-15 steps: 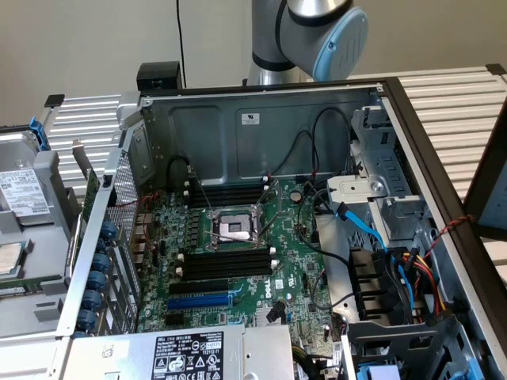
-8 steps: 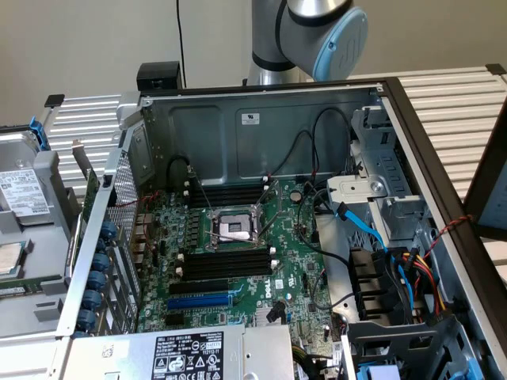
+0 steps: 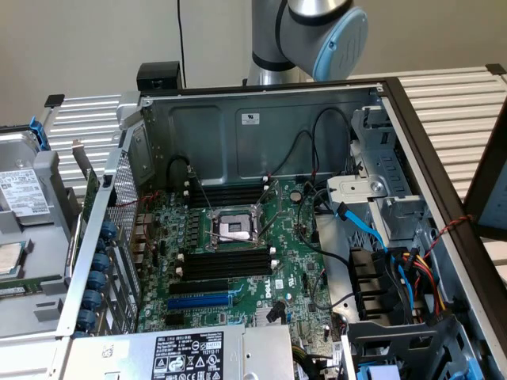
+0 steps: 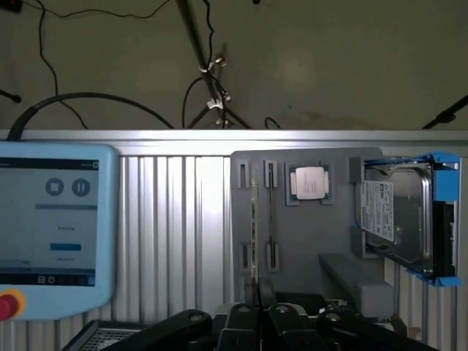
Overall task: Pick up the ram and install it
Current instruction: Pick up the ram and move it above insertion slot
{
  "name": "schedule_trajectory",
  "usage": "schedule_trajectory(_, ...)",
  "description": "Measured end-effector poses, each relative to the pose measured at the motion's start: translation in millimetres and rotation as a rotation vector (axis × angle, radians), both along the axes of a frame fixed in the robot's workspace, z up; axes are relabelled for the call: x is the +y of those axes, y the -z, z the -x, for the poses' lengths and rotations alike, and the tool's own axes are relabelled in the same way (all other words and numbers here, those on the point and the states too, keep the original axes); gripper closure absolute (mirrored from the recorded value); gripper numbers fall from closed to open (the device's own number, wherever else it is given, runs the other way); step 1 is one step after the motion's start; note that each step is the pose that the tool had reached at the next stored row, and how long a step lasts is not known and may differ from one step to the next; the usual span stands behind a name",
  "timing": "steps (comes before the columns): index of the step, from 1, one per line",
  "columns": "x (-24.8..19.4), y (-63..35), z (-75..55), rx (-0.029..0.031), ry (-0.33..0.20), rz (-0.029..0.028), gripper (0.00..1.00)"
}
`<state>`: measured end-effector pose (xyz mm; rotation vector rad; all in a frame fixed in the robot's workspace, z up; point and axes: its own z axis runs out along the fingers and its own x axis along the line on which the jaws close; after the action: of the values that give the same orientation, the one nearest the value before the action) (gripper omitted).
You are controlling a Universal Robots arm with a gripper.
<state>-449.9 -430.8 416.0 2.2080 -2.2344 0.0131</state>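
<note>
Ram (image 4: 254,227) on edge, lifted out of slot along grey holder's (image 4: 329,234) edge; gripper (image 4: 260,301) closed on it.

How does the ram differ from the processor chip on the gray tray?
The ram is a long, thin stick; the processor chip is small and square. The ram is held on edge in the gripper, showing its narrow side; the processor chip lies flat, its silver lid facing the camera. The chip sits on the gray tray.
</note>
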Motion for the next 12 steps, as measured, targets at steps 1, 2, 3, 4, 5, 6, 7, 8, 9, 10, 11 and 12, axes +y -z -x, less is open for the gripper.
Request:
schedule_trajectory(1,0.3,0.0,-0.9,0.0,0.0,0.0,0.88)
schedule_trajectory(2,0.6,0.0,-1.8,0.0,0.0,0.0,0.88)
schedule_trajectory(3,0.9,0.0,-2.7,0.0,0.0,0.0,0.88)
schedule_trajectory(4,1.1,0.0,-3.4,0.0,0.0,0.0,0.88)
schedule_trajectory(5,1.3,0.0,-4.0,0.0,0.0,0.0,0.88)
schedule_trajectory(6,1.4,0.0,-4.8,-0.0001,0.0,0.0,0.88)
schedule_trajectory(7,1.5,0.0,-5.6,0.0,0.0,0.0,0.88)
schedule_trajectory(8,1.6,0.0,-6.4,-0.0001,0.0,0.0,0.88)
schedule_trajectory(9,1.7,0.0,-7.3,-0.0001,0.0,0.0,0.88)
schedule_trajectory(10,1.7,-0.1,-8.3,-0.0001,0.0,0.0001,0.88)
schedule_trajectory(11,1.7,0.0,-9.5,-0.0003,0.0,0.0,0.88)
schedule_trajectory(12,1.8,0.0,-10.7,-0.0004,0.0,0.0,0.88)
